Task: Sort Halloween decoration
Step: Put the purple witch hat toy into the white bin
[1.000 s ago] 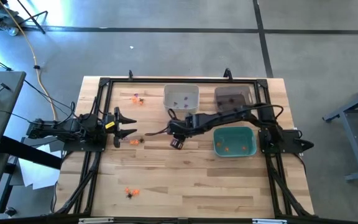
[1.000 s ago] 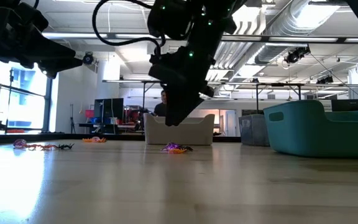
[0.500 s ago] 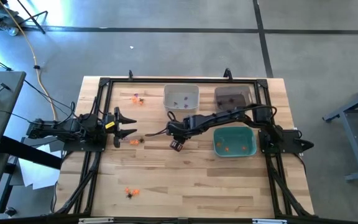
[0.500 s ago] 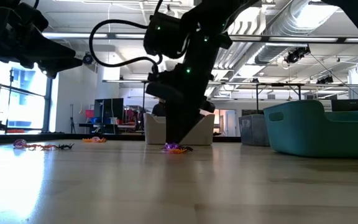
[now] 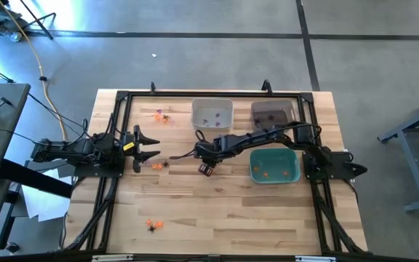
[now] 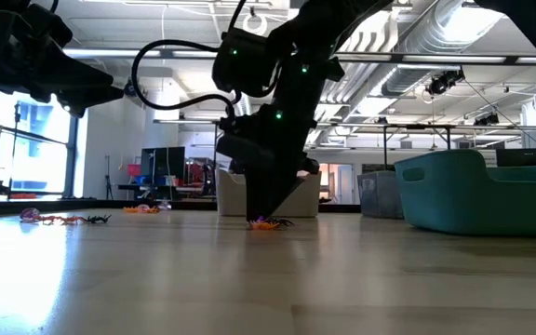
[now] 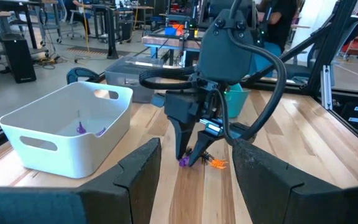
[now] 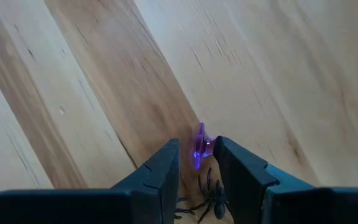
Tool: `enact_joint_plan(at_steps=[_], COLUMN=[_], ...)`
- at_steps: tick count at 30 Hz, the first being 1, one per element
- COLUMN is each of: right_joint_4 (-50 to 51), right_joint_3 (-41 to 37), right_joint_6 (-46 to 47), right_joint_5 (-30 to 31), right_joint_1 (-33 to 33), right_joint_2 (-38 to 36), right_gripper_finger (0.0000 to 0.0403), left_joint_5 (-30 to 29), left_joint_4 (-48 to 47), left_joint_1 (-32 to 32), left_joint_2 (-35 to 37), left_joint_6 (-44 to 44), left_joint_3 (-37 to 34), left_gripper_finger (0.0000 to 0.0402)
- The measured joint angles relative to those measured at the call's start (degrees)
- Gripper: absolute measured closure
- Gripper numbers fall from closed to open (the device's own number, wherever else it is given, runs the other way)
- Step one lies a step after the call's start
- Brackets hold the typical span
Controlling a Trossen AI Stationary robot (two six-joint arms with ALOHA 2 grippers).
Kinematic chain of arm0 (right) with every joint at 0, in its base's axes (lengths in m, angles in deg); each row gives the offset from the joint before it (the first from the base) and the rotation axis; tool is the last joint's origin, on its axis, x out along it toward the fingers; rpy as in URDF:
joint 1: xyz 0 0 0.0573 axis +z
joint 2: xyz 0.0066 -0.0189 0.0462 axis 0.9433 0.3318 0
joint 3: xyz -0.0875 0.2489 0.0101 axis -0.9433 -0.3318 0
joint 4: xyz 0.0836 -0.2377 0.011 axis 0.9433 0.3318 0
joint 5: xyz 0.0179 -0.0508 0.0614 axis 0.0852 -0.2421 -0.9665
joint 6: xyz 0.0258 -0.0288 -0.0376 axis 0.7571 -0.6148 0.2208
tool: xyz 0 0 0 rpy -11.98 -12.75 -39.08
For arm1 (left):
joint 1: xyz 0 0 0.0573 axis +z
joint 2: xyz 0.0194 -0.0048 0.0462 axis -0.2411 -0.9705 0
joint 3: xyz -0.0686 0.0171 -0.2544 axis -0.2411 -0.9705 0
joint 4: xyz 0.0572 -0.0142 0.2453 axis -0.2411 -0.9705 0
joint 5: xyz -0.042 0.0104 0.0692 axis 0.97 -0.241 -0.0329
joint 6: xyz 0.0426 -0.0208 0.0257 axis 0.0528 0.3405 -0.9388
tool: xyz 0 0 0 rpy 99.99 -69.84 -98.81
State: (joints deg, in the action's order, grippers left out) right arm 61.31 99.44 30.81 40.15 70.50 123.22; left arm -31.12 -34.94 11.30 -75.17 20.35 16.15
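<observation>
Reaching down to the table [image 5: 224, 211] near the centre of the high view, the right gripper [image 8: 196, 155] has its fingers parted around a purple trinket [image 8: 199, 144], not clamped on it; a black spider [image 8: 211, 198] lies just beside. At centre left, the left gripper [image 5: 151, 146] hangs released, near an orange trinket [image 5: 156, 166]. More trinkets [image 5: 152, 225] lie at lower left. Toward the top sit a white bin and a dark bin, with a teal bin [image 5: 273, 164] below the dark one.
</observation>
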Motion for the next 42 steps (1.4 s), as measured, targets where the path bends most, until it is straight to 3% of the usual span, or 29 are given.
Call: enact_joint_plan(at_steps=[12, 23, 42], right_joint_4=[0.2, 0.1, 2.2], right_joint_3=[-0.1, -0.1, -0.3], right_joint_6=[-0.9, -1.1, -1.5], right_joint_5=[1.0, 2.1, 2.1], right_joint_1=[0.0, 0.0, 0.0], right_joint_2=[0.1, 0.1, -2.6], right_gripper_finger=[0.0299, 0.0397, 0.0403], left_joint_5=[0.0, 0.0, 0.0], left_joint_4=[0.0, 0.0, 0.0], left_joint_1=[0.0, 0.0, 0.0], left_joint_2=[0.0, 0.0, 0.0], left_joint_6=[0.0, 0.0, 0.0], left_joint_3=[0.0, 0.0, 0.0], left_gripper_finger=[0.0216, 0.0216, 0.0216])
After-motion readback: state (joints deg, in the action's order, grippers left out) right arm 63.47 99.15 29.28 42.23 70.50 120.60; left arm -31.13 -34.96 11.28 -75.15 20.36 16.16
